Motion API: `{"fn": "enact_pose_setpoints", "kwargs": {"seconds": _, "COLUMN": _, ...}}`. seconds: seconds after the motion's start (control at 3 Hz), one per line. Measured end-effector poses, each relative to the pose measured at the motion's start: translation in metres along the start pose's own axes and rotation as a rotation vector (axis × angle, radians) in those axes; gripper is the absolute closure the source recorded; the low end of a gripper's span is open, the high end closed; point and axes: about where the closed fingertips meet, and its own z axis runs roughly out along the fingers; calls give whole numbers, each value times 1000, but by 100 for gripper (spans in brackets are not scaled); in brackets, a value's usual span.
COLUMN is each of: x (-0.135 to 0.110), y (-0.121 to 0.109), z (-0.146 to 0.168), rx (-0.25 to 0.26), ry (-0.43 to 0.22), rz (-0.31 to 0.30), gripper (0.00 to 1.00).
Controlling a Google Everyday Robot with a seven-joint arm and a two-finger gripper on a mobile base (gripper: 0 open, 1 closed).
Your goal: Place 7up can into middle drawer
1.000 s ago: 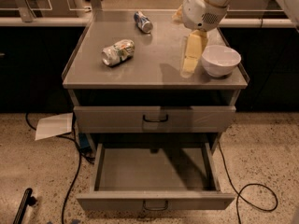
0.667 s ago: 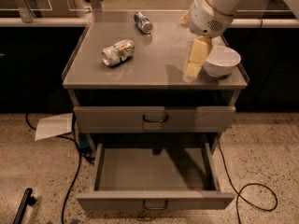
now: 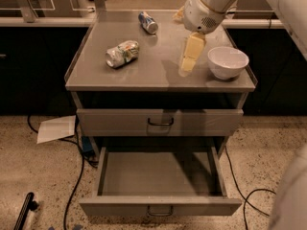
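- saw 7up can (image 3: 122, 53) lying on its side on the cabinet top (image 3: 158, 78), left of centre.
- found gripper (image 3: 187, 65) pointing down over the top, between that can and white bowl (image 3: 228, 61), apart from the can; its grip was open.
- noted middle drawer (image 3: 160, 206) pulled open beneath a closed drawer (image 3: 115, 122).

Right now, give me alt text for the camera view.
The 7up can lies on its side, left on the cabinet top, apart from the gripper, which hangs beside the bowl at right. Below, the middle drawer stands open.
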Motion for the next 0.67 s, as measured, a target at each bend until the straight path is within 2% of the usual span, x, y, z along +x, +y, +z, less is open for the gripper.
{"fn": "enact_pose_setpoints", "kwargs": {"seconds": 0.67, "x": -31, "y": -45, "z": 26, "rx": -26, "ry": -37, "rz": -107, "gripper": 0}}
